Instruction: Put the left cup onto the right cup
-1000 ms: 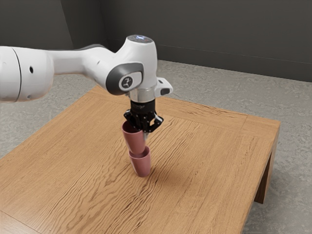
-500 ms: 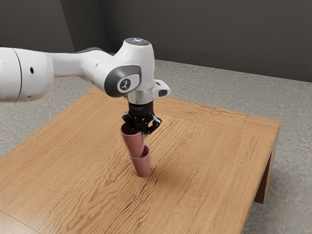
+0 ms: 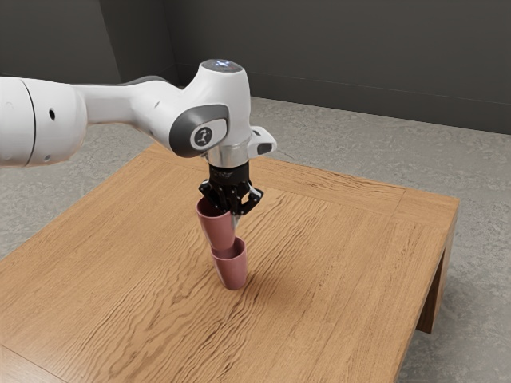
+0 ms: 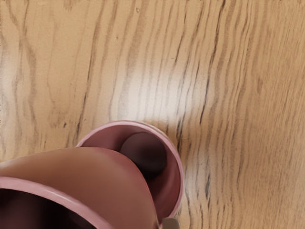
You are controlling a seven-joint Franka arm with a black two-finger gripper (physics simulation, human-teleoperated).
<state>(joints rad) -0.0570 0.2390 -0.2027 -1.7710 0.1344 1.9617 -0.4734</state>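
Grip: my gripper [image 3: 232,214] is clamped on the wall of the left cup [image 3: 214,227] at its rim, one finger inside the mouth and one outside, as far as the exterior view lets me judge.
Left cup: off the table [image 3: 343,263], leaning, its mouth tipped toward the exterior view's left and its base dipped into the cup below.
Right cup: upright on the table, mouth up, the right cup [image 3: 231,270] sits right under my hand.
Wrist check: the left cup [image 4: 90,181] bulks large just under my hand, and beyond it the right cup [image 4: 167,188] shows its open mouth and dark floor, so the base is not centred.
Stage: I'd call it nesting begun, not seated.
Do it well: straighten my wrist so the two cups line up, then go down slowly.
Watch out: pushing down while tilted could lever the right cup over or skid it.
Release: I'd open only once the left cup rests evenly inside.
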